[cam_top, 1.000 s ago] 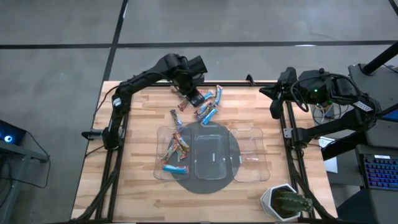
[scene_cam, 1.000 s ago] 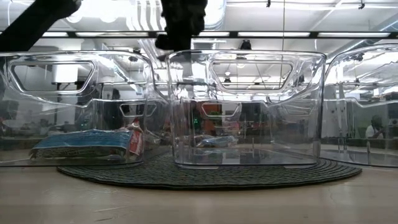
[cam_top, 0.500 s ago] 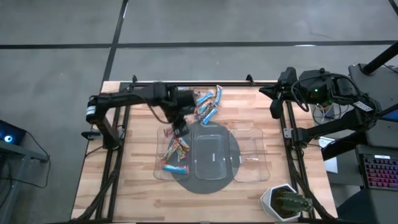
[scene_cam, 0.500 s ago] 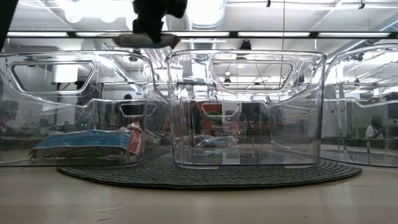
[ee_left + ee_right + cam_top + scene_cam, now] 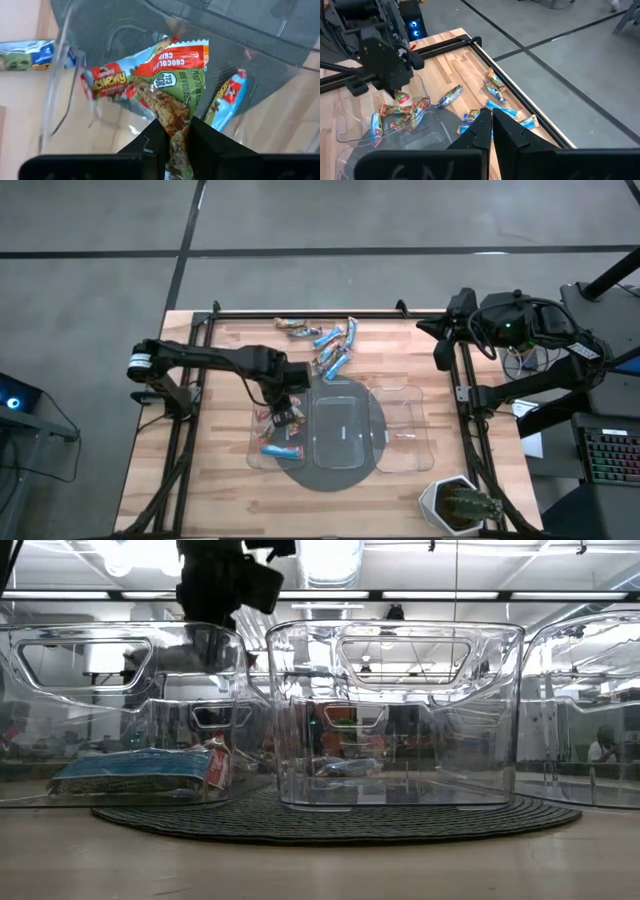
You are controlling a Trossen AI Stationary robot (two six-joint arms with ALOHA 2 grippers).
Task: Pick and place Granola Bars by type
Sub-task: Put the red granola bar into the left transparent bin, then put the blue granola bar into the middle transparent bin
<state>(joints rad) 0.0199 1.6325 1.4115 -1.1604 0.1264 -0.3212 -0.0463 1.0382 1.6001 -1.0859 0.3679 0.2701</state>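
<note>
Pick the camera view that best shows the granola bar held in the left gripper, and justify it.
The left wrist view: the red-wrapped bar fills it, pinched in the left gripper over the left tray. The high view shows only a speck; the right wrist view, a distant glimpse; the low view hides it.

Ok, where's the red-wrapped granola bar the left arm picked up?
The red-wrapped granola bar is pinched in the left gripper, hanging over the leftmost clear plastic tray in the high view, above the bars already lying inside it.

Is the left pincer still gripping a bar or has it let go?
Gripping: left pincer pinches a red granola bar above the left tray.
</note>
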